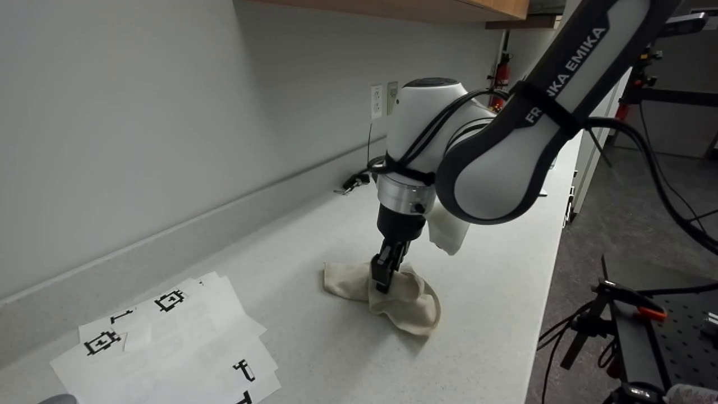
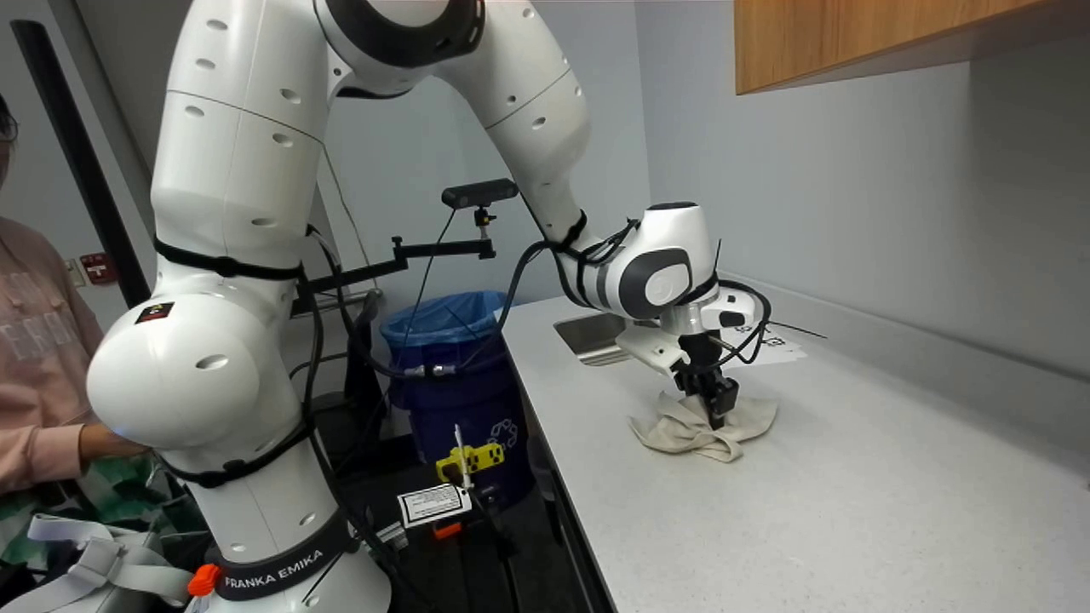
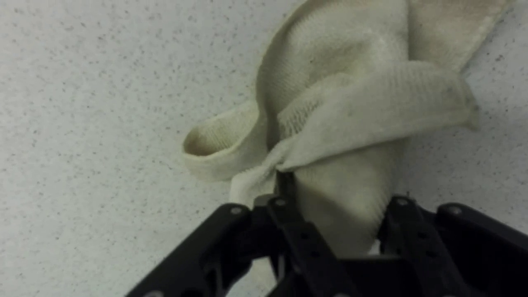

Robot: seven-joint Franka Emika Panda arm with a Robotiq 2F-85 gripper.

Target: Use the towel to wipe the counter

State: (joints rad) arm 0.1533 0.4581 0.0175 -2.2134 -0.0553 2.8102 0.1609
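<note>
A beige towel (image 1: 415, 311) lies bunched on the speckled white counter (image 1: 314, 353). It also shows on the counter (image 2: 817, 528) in an exterior view (image 2: 668, 432). My black gripper (image 1: 389, 278) points down into the towel's middle, seen also in an exterior view (image 2: 717, 412). In the wrist view the fingers (image 3: 338, 192) stand apart with towel fabric (image 3: 350, 111) between them. One fingertip goes under a gathered fold, and the other tip is hidden by cloth. Whether the fingers squeeze the towel cannot be told. One towel loop stands up beside them.
Loose white papers with black printed marks (image 1: 185, 342) lie on the counter near the wall. A sink (image 2: 596, 345) is set into the counter behind the gripper. A black cable clip (image 1: 356, 180) lies by the wall. A wooden cabinet (image 2: 851, 38) hangs above.
</note>
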